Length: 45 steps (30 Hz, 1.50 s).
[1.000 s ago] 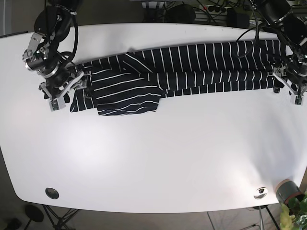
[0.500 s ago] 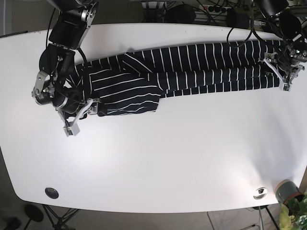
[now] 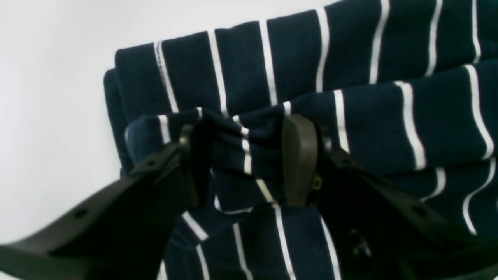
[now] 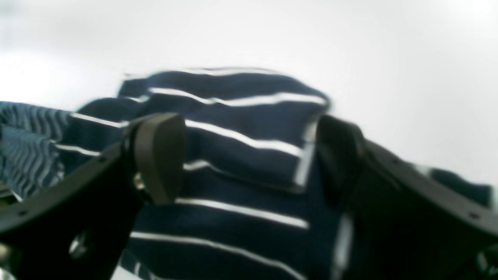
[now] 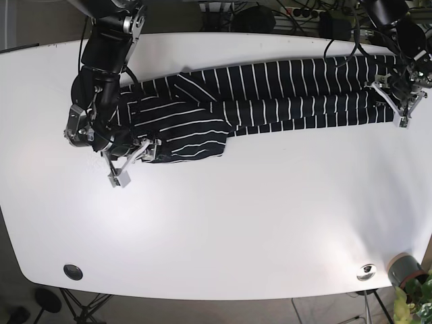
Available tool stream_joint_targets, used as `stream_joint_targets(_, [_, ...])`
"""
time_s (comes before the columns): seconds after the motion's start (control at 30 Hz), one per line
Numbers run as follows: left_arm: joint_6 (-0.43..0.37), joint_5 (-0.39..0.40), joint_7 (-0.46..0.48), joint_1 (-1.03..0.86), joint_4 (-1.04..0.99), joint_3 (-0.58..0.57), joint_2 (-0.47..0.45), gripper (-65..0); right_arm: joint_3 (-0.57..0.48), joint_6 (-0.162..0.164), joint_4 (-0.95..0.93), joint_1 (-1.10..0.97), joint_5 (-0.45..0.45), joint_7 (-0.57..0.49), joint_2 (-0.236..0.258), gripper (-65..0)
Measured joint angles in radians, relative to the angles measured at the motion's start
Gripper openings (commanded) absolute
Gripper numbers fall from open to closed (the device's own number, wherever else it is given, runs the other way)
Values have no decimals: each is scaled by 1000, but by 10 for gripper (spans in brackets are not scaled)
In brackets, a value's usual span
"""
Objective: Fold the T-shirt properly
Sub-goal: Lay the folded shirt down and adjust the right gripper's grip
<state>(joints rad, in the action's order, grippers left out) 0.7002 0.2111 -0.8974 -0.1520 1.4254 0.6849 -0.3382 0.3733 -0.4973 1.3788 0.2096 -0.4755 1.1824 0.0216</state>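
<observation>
The navy T-shirt with white stripes (image 5: 270,94) lies stretched in a long band across the far half of the white table (image 5: 236,216). A folded flap (image 5: 182,138) sits at its left end. My left gripper (image 5: 399,108) is at the shirt's right end. In the left wrist view it (image 3: 245,163) pinches a bunched fold of the shirt (image 3: 350,77) between its black fingers (image 3: 299,159). My right gripper (image 5: 131,158) is at the shirt's lower left edge. In the blurred right wrist view it (image 4: 249,155) stands wide open astride the shirt's edge (image 4: 233,97).
Two round metal inserts (image 5: 73,272) (image 5: 366,271) sit near the table's front edge. A grey pot with a plant (image 5: 405,270) stands off the front right corner. Cables and power strips (image 5: 297,17) lie behind the far edge.
My right arm has swung down and then right, from the shirt's left end to its lower left edge. My left gripper moved down onto the shirt's right end and has stayed there.
</observation>
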Motion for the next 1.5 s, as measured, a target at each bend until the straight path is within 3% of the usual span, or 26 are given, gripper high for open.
stream_joint_targets(0.2, [0,0,0,0,-1,0,2,-392,3,0,0,-5,2,0,-7,-159])
stream_joint_targets(0.3, [0,0,0,0,-1,-1,2,-392,3,0,0,-2,4,0,-7,-230])
stream_joint_targets(0.53, [0,0,0,0,-1,-1,2,-392,3,0,0,0,4,-3,-8,-631])
stream_joint_targets(0.87, [0,0,0,0,-2,-1,0,-392,12,-4,65,-24,-4,1,-10,-629])
stream_joint_targets(1.07, [0,0,0,2,-2,-1,0,-392,13,0,219,-107,-122,-2,-5,-629])
stream_joint_targets(1.5, [0,0,0,2,-6,-6,-10,-392,78,0,449,-317,-189,5,2,-628])
